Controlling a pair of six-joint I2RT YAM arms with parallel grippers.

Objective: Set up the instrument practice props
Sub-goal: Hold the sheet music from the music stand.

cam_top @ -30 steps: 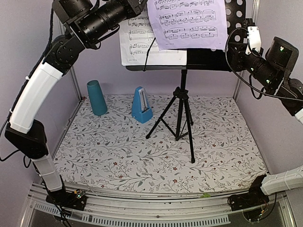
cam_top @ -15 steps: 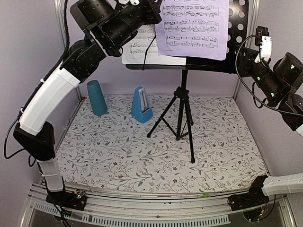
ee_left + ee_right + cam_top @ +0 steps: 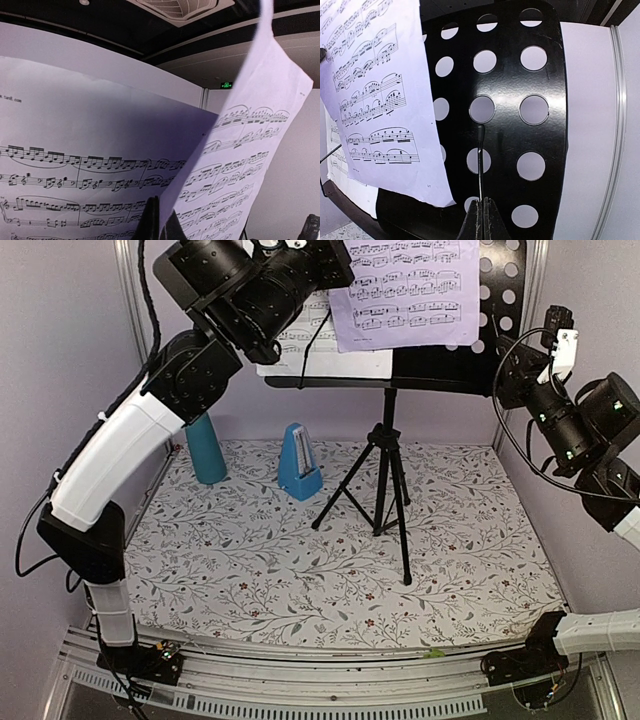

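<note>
The black music stand stands on its tripod [image 3: 385, 480], its perforated tray [image 3: 500, 290] [image 3: 540, 150] up at the back. My left gripper [image 3: 335, 260] [image 3: 161, 220] is shut on the left edge of the lavender page [image 3: 405, 290] [image 3: 240, 165] [image 3: 375, 100], which hangs in front of the tray. The white page [image 3: 300, 350] [image 3: 75, 150] rests on the tray's left side behind it. My right gripper [image 3: 500, 358] [image 3: 483, 200] is shut at the tray's right part, and a thin black rod [image 3: 480, 160] rises from between its tips. The blue metronome [image 3: 300, 462] sits on the mat.
A tall teal cup [image 3: 205, 445] stands at the back left of the floral mat [image 3: 300, 570], near the left wall. The stand's legs spread over the mat's middle. Metal frame posts [image 3: 135, 300] rise in the back corners.
My left arm has shifted slightly to the right, carrying the lavender page's held edge with it. My right arm has drawn back slightly to the right and lower.
</note>
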